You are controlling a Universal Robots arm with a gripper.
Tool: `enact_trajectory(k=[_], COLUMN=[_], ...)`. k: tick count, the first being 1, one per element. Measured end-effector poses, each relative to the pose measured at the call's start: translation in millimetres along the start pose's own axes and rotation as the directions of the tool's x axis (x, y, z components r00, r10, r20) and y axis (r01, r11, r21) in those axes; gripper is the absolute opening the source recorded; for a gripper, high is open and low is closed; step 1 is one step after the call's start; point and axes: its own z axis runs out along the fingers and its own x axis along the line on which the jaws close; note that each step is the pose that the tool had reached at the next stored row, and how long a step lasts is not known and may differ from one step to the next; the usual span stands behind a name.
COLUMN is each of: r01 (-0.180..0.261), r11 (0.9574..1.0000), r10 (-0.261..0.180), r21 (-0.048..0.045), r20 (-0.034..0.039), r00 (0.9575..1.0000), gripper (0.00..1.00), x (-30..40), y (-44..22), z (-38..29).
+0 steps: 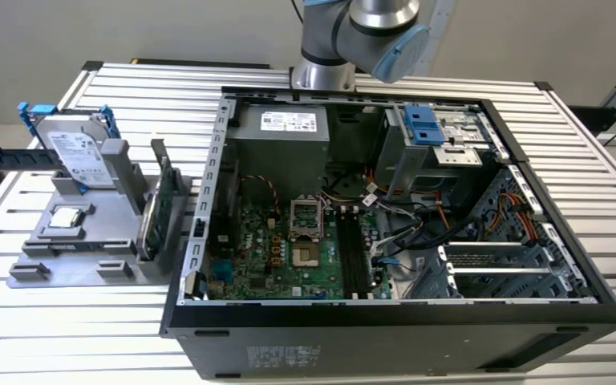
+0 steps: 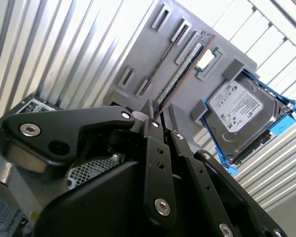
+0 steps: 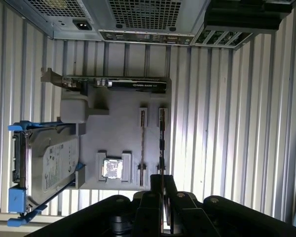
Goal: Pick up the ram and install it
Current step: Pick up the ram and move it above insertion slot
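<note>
- Black fingers (image 3: 156, 187) look closed together, no gap to make out, the ram held between them. They hang above the grey holder (image 3: 118, 133).
- Ram (image 2: 183, 66) is a dark thin stick standing on edge in the grip, clear of the holder. It's picked up, but install hasn't begun.
- Risk 1: w/ fingers this tight on either side of the stick, a tilted descent would land one end of it first, not both. That could bend it or jam it in the slot.
- Risk 2: the PC's black slots run parallel, side by side. A small sideways error and you're over the wrong one.
- Risk 3: the chip (image 3: 112, 168) and the hard drive (image 3: 49, 163) share the holder. The chip's nearer, so opening wide may clip it.
- Further out: the PC case (image 1: 394, 321) sits on the counter (image 1: 73, 321), on the exterior view's right of the holder. The black slots (image 1: 353, 249) lie deep inside w/ cables (image 1: 420, 212) near. A tilted grip would prob. mean crooked seating or a snag.
</note>
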Motion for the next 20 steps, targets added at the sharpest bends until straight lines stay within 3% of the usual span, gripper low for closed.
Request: enact_trajectory(k=[20], r01=[0.000], r11=[1.0000], r10=[0.000], r21=[0.0000], r20=[0.0000], r00=[1.0000], gripper=[0.00], x=[0.0], y=[0.3], z=[-8.2])
